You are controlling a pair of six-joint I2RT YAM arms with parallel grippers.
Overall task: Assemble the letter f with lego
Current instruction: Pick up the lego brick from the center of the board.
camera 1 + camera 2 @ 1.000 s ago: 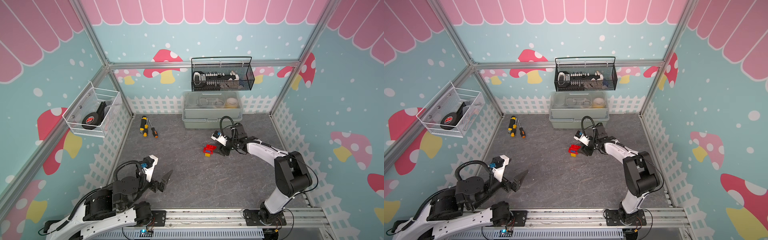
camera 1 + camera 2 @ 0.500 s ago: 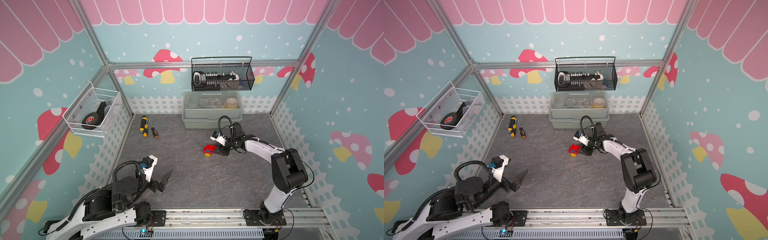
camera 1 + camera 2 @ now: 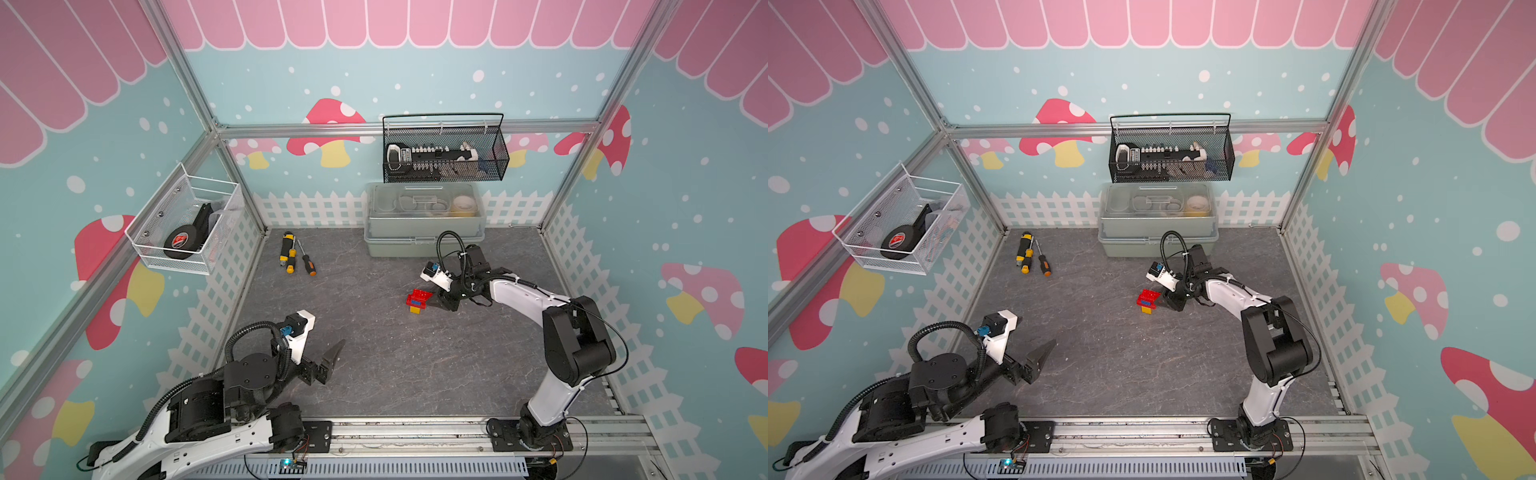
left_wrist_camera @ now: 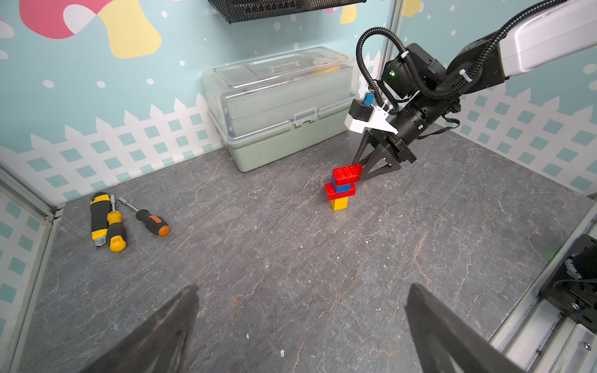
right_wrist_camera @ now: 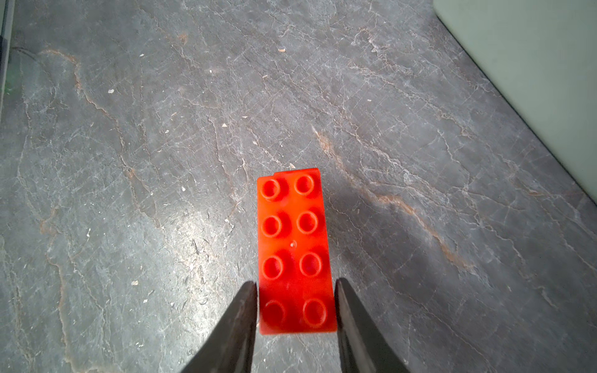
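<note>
Evidently, you had the right gripper (image 5: 295,287) clamped on the top red oblong studded plastic brick (image 5: 292,245), one black fingertip against each long side at its near end. That brick crowned the letter f (image 4: 341,187), a small upright stack with a yellow square foot, a red bar and a blue brick between the reds, standing on the grey slate-look tabletop (image 3: 395,374) just toward 1 o'clock from its middle in both top views. Your left gripper (image 4: 302,290) hung empty, jaws wide apart, near 7 o'clock.
</note>
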